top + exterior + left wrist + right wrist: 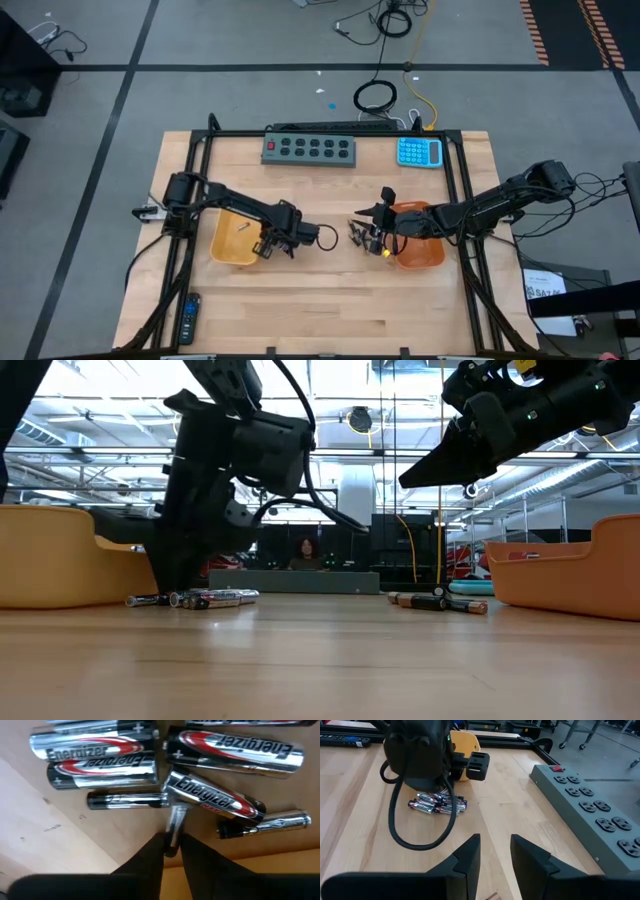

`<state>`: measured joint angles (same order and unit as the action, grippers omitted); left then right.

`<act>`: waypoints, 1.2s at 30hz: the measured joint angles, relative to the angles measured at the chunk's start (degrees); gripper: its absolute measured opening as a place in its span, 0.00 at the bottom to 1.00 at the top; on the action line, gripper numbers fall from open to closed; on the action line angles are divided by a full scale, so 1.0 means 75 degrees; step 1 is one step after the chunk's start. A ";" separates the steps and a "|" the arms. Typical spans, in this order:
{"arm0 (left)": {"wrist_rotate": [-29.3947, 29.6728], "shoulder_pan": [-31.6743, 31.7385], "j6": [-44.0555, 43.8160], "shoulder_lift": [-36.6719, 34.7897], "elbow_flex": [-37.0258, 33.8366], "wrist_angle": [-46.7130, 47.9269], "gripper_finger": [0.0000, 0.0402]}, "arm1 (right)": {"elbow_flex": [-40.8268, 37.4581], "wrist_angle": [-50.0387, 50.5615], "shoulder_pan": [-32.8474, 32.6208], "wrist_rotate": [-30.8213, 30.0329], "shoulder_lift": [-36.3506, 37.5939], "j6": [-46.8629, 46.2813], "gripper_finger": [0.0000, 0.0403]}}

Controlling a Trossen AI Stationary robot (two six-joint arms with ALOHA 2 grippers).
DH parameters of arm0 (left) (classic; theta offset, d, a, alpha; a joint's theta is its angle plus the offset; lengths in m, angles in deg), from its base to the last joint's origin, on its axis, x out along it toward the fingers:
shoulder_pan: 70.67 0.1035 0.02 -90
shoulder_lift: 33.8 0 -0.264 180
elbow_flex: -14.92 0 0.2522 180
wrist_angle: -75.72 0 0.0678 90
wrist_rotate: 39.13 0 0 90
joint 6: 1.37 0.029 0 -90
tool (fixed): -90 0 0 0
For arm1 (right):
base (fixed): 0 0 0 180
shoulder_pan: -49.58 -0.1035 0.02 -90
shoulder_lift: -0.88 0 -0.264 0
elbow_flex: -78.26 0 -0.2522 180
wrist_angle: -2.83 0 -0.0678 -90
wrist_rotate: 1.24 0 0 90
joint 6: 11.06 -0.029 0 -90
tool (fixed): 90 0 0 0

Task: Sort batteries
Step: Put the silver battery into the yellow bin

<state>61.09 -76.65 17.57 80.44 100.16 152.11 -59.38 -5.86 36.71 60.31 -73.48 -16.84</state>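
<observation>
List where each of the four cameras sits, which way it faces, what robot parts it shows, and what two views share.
High view: overhead, straight down; both arms, left gripper, right gripper.
Low view: table height, level toward the room; both arms from the side.
Left wrist view: on the left arm, down at the batteries; its fingers pinch a thin battery.
Right wrist view: on the right arm, across the table; its open fingers, the left arm.
Shared: both wrist views show that battery pile.

One camera looks straight down on the whole wooden table (330, 300), one sits level at the tabletop facing the room, the left wrist camera hangs very close over a pile of batteries (100, 762), and the right wrist camera sees that pile from farther off.
</observation>
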 joint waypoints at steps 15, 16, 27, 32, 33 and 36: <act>0.0109 0.0005 -0.0066 0.0115 0.0773 0.1213 0.00 | 0.0000 0.0001 0.0000 -0.0002 0.0000 -0.0006 0.24; 0.0111 0.0001 -0.0071 0.0115 0.0917 0.1314 0.00 | 0.0000 -0.0001 0.0000 -0.0002 0.0000 -0.0009 0.24; -0.0586 -0.0006 -0.0707 0.0115 0.1699 0.2119 0.02 | 0.0000 0.0024 0.0000 -0.0002 0.0000 -0.0067 0.24; -0.0579 -0.0086 -0.0744 0.0112 0.1573 0.1838 0.18 | 0.0000 0.0023 0.0000 -0.0002 0.0000 -0.0074 0.24; -0.0571 -0.0108 -0.0744 0.0112 0.1538 0.1833 0.22 | 0.0000 0.0026 0.0000 -0.0002 0.0000 -0.0076 0.24; -0.0562 -0.0128 -0.0744 0.0103 0.1342 0.1642 0.33 | 0.0000 0.0024 0.0000 -0.0002 0.0000 -0.0082 0.24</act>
<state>56.87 -77.60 11.99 81.22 110.23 164.42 -59.38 -5.67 36.71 60.29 -73.48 -17.45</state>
